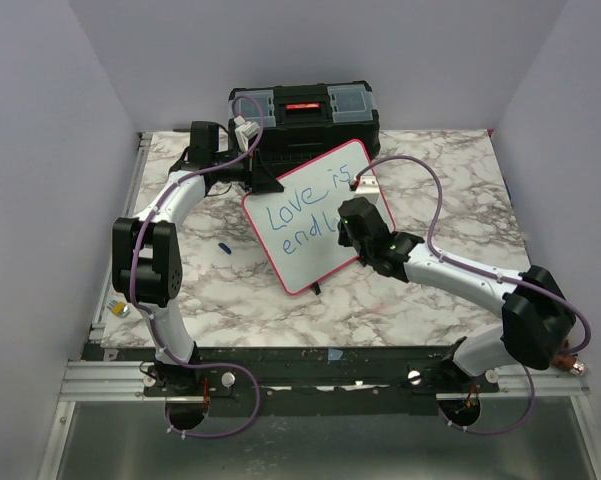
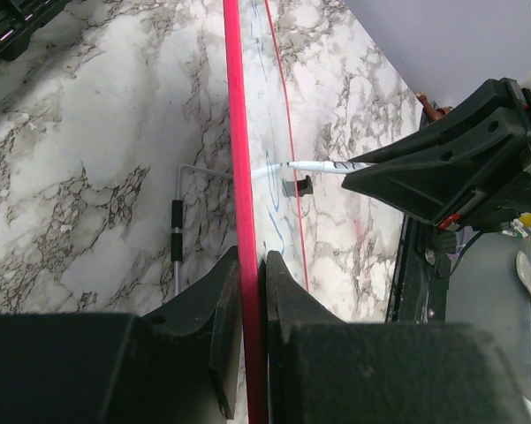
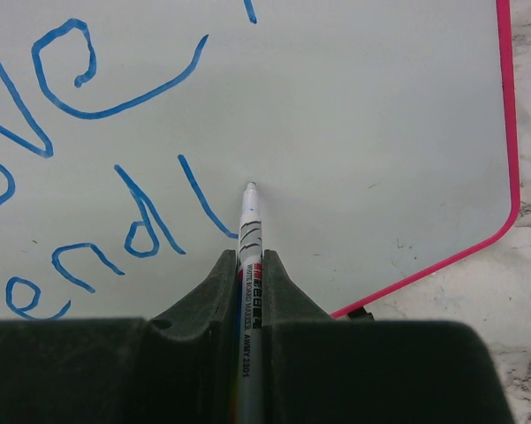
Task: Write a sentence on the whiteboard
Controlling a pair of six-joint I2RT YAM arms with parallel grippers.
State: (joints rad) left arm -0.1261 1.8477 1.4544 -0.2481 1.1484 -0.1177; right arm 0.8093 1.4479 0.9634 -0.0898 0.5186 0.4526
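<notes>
The whiteboard (image 1: pixel 310 262) with its pink-red frame stands tilted at mid-table. The sentence (image 1: pixel 305 212) reads "Love is" with "endl" beneath in blue. My left gripper (image 1: pixel 261 182) is shut on the board's upper left edge; in the left wrist view its jaws (image 2: pixel 252 283) clamp the red frame (image 2: pixel 237 132). My right gripper (image 1: pixel 352 215) is shut on a white marker (image 3: pixel 249 231), jaws tight on the barrel (image 3: pixel 250 265). The marker's tip rests on the board (image 3: pixel 362 115) just right of the "l" of the blue letters (image 3: pixel 148 209). The marker also shows in the left wrist view (image 2: pixel 322 166).
A black toolbox (image 1: pixel 305 110) stands behind the board at the back of the table. A small blue cap (image 1: pixel 225 246) lies on the marble left of the board. The board's wire stand (image 2: pixel 178 238) props it from behind. Purple walls close in on three sides.
</notes>
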